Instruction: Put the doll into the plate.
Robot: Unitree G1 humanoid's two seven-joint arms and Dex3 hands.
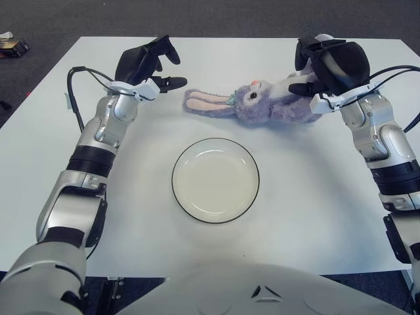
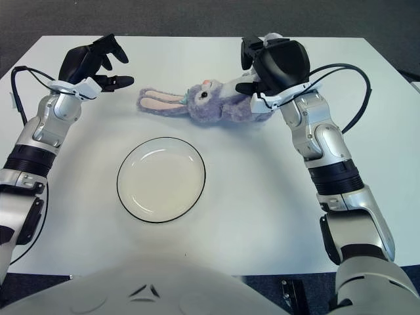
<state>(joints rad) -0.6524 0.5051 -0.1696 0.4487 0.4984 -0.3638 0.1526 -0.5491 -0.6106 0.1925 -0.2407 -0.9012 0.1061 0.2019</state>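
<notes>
A purple plush rabbit doll (image 1: 261, 105) lies on the white table behind the plate, its long ears (image 1: 207, 103) pointing left. My right hand (image 1: 307, 71) is over the doll's rear end, with its fingers curled around the body. A white foot of the doll shows above the hand. My left hand (image 1: 159, 67) hovers just left of the ear tips, fingers spread and holding nothing. The white plate with a dark rim (image 1: 174, 180) sits empty in the middle of the table, nearer me than the doll.
The white table (image 1: 315, 197) ends at the far edge just behind both hands, with dark carpet beyond. A small object (image 1: 12, 46) lies on the floor at the far left. Black cables loop off both forearms.
</notes>
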